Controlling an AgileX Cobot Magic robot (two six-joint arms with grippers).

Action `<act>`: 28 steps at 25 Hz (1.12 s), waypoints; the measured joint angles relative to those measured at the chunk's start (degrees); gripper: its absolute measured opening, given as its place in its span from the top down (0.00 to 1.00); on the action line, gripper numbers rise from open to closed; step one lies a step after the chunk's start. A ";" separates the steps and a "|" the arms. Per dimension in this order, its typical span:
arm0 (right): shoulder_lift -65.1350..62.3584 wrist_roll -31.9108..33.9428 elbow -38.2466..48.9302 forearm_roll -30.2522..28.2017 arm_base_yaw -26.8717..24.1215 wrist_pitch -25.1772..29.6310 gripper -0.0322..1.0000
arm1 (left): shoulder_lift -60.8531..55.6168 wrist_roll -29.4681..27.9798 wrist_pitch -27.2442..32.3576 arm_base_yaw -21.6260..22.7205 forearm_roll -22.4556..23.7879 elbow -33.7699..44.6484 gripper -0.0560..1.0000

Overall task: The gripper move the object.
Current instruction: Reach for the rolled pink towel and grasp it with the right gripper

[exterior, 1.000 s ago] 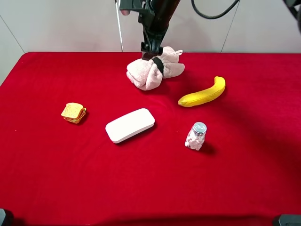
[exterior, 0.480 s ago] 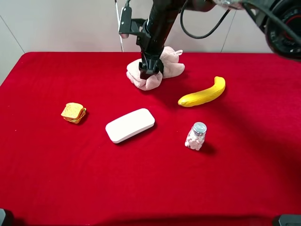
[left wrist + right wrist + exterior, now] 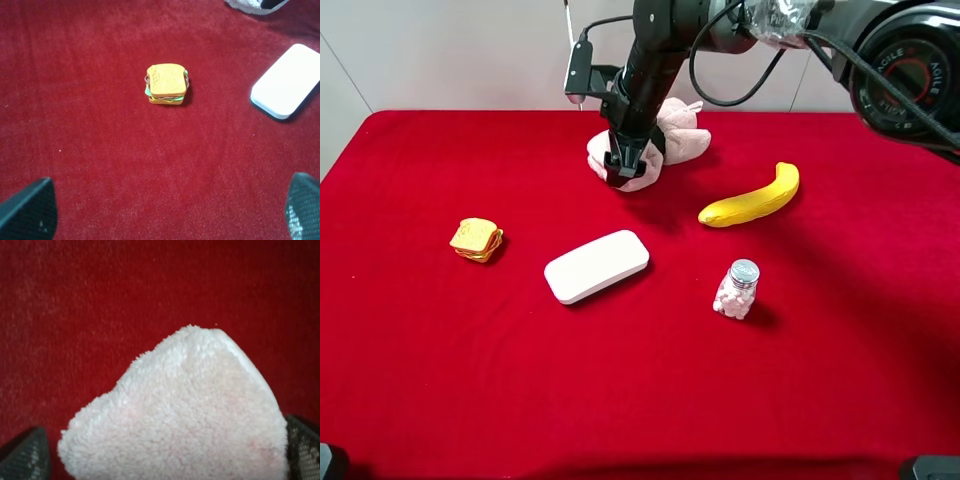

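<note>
Where the pale wall (image 3: 470, 50) ends, red cloth (image 3: 470, 380) begins, bearing the object (image 3: 686, 141).

A table (image 3: 420, 380) draped in red cloth stands before a plain, evenly lit pale wall (image 3: 440, 50).

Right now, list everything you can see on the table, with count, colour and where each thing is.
towel: one, pale pink, far middle of the table
banana: one, yellow, right of the towel and nearer the camera
case: one, white, middle of the table
toy sandwich: one, orange-yellow, left side
bottle: one, clear with white pieces and a silver cap, upright, right of the case
table: one, covered in red cloth, under everything
left gripper: one, dark, open and empty, above bare cloth facing the toy sandwich
right gripper: one, black, open, fingers down on either side of the towel
</note>
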 joint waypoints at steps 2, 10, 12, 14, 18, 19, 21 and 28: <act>0.49 0.00 -0.17 0.17 0.00 -0.29 0.30 | 0.00 0.00 0.00 0.00 0.00 0.00 0.10; 2.27 -0.60 -0.59 0.46 0.00 -1.77 0.30 | 0.00 0.00 0.00 0.00 0.00 0.00 0.10; 2.34 -0.61 -0.59 0.46 0.00 -1.77 0.30 | 0.00 0.00 0.00 0.00 0.00 0.00 0.10; 2.38 -0.61 -0.59 0.46 0.00 -1.77 0.30 | 0.00 0.00 0.00 0.00 0.00 0.00 0.10; 2.38 -0.66 -0.59 0.53 0.00 -1.77 0.30 | 0.00 0.00 0.00 0.00 0.00 0.00 0.10; 2.38 -0.79 -0.59 0.53 0.00 -1.77 0.30 | 0.00 0.00 0.00 0.00 0.00 0.00 0.10; 2.38 -0.79 -0.59 0.35 0.00 -1.77 0.31 | 0.00 0.00 0.00 0.00 0.00 0.00 0.10; 2.45 -0.83 -0.59 -0.88 0.00 -1.82 0.33 | 0.00 0.00 0.00 0.00 0.00 0.00 0.10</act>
